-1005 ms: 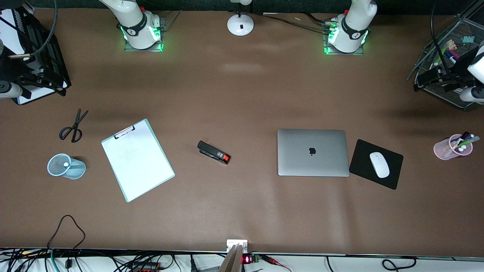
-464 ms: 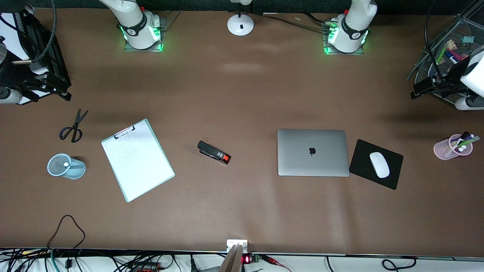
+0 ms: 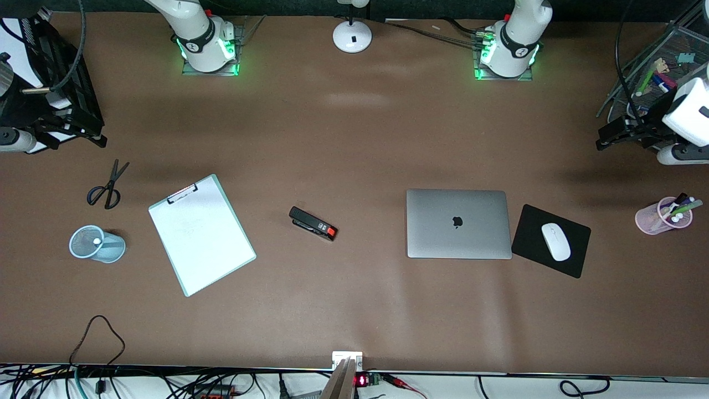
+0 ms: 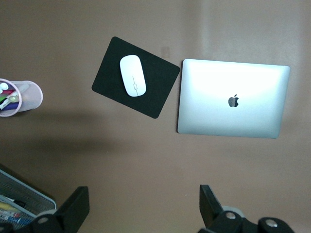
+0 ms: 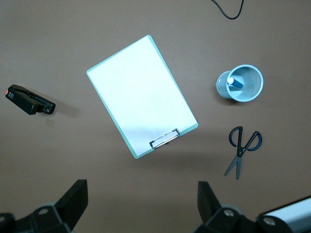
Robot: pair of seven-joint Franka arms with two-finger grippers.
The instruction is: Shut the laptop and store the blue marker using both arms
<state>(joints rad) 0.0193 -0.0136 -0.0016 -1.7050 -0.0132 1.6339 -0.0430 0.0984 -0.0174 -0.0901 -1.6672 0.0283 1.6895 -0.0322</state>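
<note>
The laptop [image 3: 457,223] lies shut on the brown table, lid up with the dark apple logo showing; it also shows in the left wrist view [image 4: 233,99]. The blue marker [image 5: 235,83] stands white end up in a light-blue mesh cup [image 3: 98,244], toward the right arm's end of the table. My left gripper [image 3: 606,137] is open and empty, high over the table's edge by a wire tray; in its own view [image 4: 144,204] the fingers stand wide apart. My right gripper [image 3: 94,136] is open and empty over the right arm's end, its fingers spread in its own view [image 5: 142,204].
A black mouse pad [image 3: 576,260] with a white mouse [image 3: 555,241] lies beside the laptop. A pink cup [image 3: 659,217] of mixed markers, a wire tray [image 3: 642,72], a stapler [image 3: 313,223], a clipboard [image 3: 201,234], scissors [image 3: 108,185] and a lamp base [image 3: 352,36] are on the table.
The left gripper has drifted away from the wire tray, lower in the front view. The right gripper has shifted a little. Nothing on the table has moved.
</note>
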